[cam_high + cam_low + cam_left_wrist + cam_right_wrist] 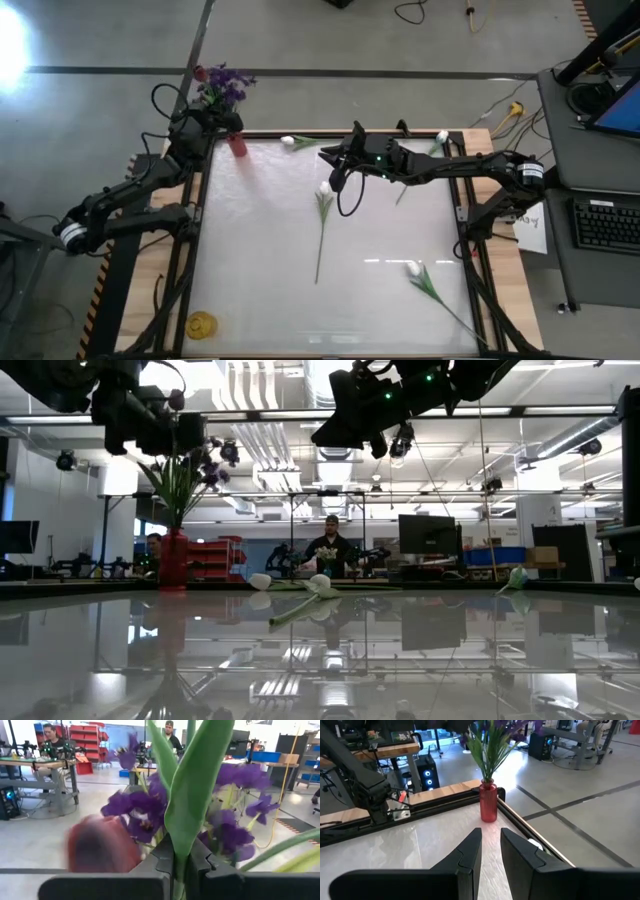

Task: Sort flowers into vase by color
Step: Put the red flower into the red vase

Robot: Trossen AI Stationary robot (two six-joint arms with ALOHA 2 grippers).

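The left gripper (181, 865) is clamped on a flat green stem (192, 805) among the purple blossoms (228, 84), above the ribbed red vase (238, 145) at the tabletop's far left corner. Only the left wrist view shows this grip; it also catches a blurred dark red tulip (102, 845).

The right gripper (326, 154) hovers high near the far edge, its fingers (470, 852) slightly apart and empty, as its own wrist view shows.

From above, one white tulip (325, 188) lies mid-table, its stem running toward the near edge. Another white bud (288, 141) lies along the far edge. A third (413, 268) lies near the near right corner, stem pointing into that corner. A fourth (441, 136) lies at the far right corner.

The glossy white tabletop (260, 260) mirrors the room in the low view.
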